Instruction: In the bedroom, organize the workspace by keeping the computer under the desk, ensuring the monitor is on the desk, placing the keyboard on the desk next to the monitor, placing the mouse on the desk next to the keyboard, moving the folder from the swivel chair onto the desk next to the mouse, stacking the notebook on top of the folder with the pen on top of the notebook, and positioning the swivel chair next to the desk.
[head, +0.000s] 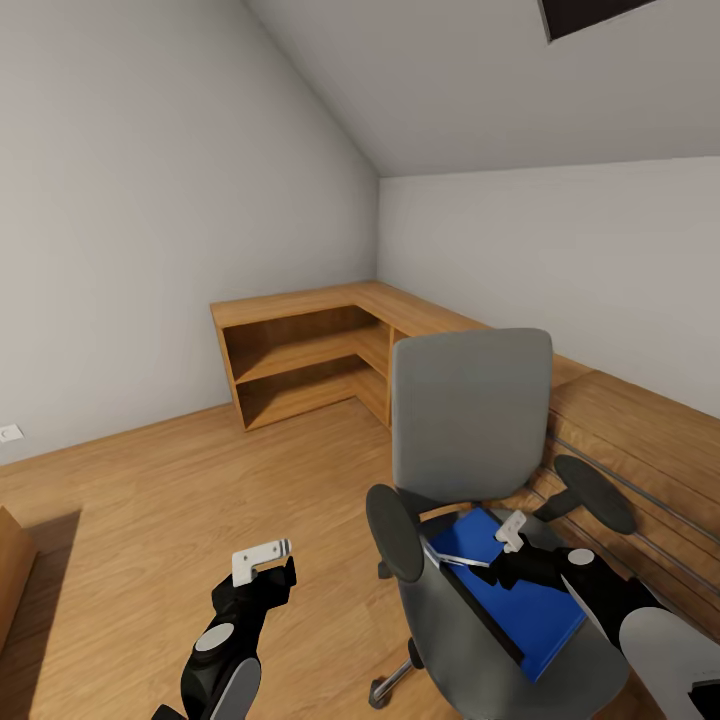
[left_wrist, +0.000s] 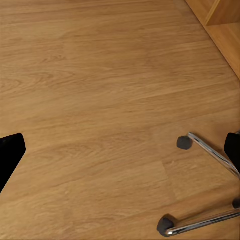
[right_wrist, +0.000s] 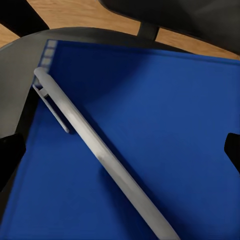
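Observation:
The swivel chair (head: 470, 410) stands in front of me with its grey back upright. On its seat lies the blue folder (head: 530, 610), and the pen (right_wrist: 95, 145) rests diagonally on the folder (right_wrist: 165, 120). My right gripper (head: 510, 532) hovers just above the folder, open, and in the right wrist view its fingers (right_wrist: 231, 147) straddle the pen without touching it. My left gripper (head: 265, 555) is open with nothing in it, over bare floor to the left of the chair's chrome base (left_wrist: 210, 150). The desk, computer, monitor, keyboard, mouse and notebook are out of view.
A light-wood corner shelf unit (head: 300, 365) runs along the far walls behind the chair. A low wooden cabinet (head: 640, 440) lies close on the chair's right. Open wood floor (head: 150, 500) spreads to the left. Chair casters (left_wrist: 184, 142) sit near my left gripper.

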